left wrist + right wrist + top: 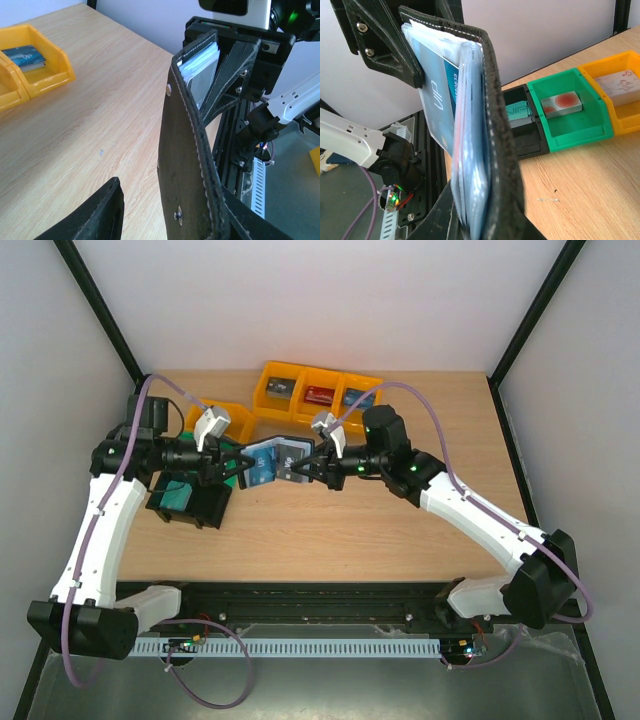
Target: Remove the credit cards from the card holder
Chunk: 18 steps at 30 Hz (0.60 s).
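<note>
Work area: a wooden table (330, 540) enclosed by white panels (300, 300).

1. Right gripper (308, 468): I see its jaws narrow, pinched on one flap of the card holder (272, 462). The holder hangs open in the air between the two grippers.
2. Left gripper (230, 466): its jaws stand part open around the other flap. The leather is apart from the near finger (95, 215) and hides the far one, so I read no firm pinch.
3. Just past the jaws: the credit cards (200, 62) sit stacked in the pockets. A blue card (437, 107) marked VIP juts from the inner face.
4. Further out, on the table: a black bin (522, 132), a green bin (570, 127) and yellow bins (320, 390), each holding a flat item.

Step in hand, as I judge it: the right gripper carries the holder so that the left is free to pick a card. The next move calls for the left jaws to close on the jutting blue card alone, not on the leather, and to draw it along its pocket while the right holds steady.

View notes: the right wrist view shows the card faces and the jutting edge. The left wrist view shows the outer leather, its snap studs and the gap at the left jaws. Only the top view shows both arms meeting at the holder.
</note>
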{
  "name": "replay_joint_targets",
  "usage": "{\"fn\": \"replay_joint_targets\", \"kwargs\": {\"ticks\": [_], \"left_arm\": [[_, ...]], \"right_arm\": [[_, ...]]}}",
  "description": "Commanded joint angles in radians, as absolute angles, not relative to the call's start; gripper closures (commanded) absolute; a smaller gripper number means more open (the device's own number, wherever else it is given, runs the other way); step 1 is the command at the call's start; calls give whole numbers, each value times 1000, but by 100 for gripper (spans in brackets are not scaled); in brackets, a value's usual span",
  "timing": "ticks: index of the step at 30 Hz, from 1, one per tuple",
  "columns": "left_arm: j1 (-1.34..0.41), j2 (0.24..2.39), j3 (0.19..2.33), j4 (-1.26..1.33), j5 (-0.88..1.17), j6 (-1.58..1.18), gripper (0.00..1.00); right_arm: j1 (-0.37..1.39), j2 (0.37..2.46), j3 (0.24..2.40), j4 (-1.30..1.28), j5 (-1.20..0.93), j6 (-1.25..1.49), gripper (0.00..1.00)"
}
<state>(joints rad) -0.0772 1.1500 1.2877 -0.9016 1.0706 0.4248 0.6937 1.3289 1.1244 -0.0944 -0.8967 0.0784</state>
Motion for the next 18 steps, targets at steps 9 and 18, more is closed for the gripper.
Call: {"fn": "replay_joint_targets", "kwargs": {"ticks": [9,18], "left_arm": [[-104,1143,1222,-827,1093,384,71],[-104,1140,1202,-801,1143,330,98]], "right_arm": [[690,1327,1173,-73,-976,91,98],[684,1330,1150,-72,-870,95,85]]}}
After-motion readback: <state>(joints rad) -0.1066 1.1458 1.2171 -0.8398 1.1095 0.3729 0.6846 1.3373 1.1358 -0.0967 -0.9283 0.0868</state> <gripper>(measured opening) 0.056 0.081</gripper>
